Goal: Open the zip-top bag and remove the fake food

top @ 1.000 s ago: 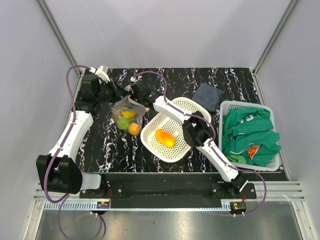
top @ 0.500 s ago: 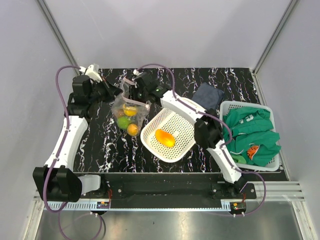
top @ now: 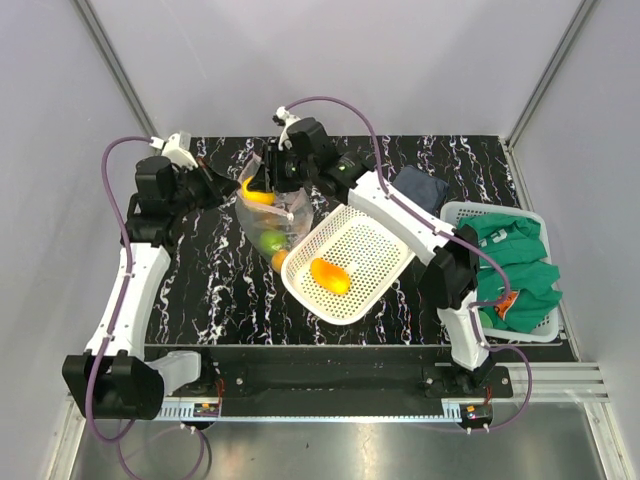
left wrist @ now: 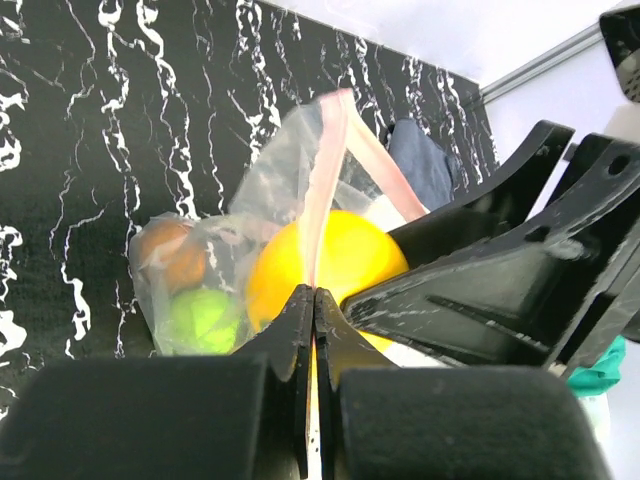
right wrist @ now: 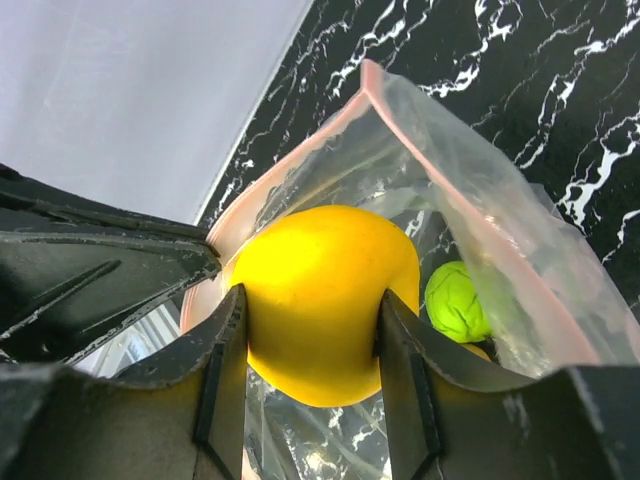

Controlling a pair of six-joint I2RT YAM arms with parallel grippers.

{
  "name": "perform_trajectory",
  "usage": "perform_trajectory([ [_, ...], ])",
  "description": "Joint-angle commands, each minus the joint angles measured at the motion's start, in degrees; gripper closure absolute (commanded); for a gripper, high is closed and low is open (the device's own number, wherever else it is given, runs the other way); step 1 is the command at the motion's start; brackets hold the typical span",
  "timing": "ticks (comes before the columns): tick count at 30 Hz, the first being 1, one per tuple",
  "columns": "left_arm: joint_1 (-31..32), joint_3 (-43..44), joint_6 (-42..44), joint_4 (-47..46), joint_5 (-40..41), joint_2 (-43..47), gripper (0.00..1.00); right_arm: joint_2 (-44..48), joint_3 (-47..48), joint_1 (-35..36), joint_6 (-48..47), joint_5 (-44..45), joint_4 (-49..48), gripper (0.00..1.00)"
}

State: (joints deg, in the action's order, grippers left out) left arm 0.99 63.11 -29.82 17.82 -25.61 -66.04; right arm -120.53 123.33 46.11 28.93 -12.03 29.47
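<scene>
The zip-top bag (top: 268,212) is hanging toward the table's (top: 200,290) back-left corner, fake food (top: 271,241) lying in it, the basket (top: 378,238) just right of it

In the top view's upper centre, the left gripper (left wrist: 313,300) pinched the zip-top bag (left wrist: 265,195), jaws together; the right gripper (right wrist: 310,305), jaws half-spread, clasped fake food (right wrist: 320,260).

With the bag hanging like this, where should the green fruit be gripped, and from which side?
Across its round middle, coming in through the open mouth of the bag, probably. The green fruit lies deep inside, behind the yellow fruit that the right gripper holds; plastic walls it off elsewhere.
</scene>
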Motion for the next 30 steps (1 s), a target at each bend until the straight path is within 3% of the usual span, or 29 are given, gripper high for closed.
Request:
perform_trajectory([
  [1, -0.29, -0.18, 0.64, -0.17, -1.21, 3.37, 1.00, 2.41, 6.03, 0.12, 0.34, -1.85, -3.11, 1.00],
  [8, -0.38, 2.36, 3.54, 3.18, 3.89, 3.90, 1.00, 9.25, 4.92, 0.12, -2.99, 3.41, -0.04, 1.00],
  [15, -0.56, 3.15, 3.19, 2.48, 3.64, 3.29, 1.00, 27.60, -19.30, -0.31, -8.44, 18.34, -1.96, 1.00],
  [21, -0.56, 5.44, 2.84, 2.13, 2.58, 2.94, 1.00, 36.31, -39.43, -4.34, -8.54, 27.06, -3.54, 1.00],
  [27, -0.56, 6.76, 1.61, 0.37, 1.44, 1.71, 1.00, 36.25, -52.38, -9.54, -4.15, 25.31, -6.62, 0.97],
  [30, -0.56, 7.73, 1.00, 0.11, 1.09, 0.48, 1.00, 31.77, -53.19, -9.98, -1.51, 24.70, -5.48, 0.95],
])
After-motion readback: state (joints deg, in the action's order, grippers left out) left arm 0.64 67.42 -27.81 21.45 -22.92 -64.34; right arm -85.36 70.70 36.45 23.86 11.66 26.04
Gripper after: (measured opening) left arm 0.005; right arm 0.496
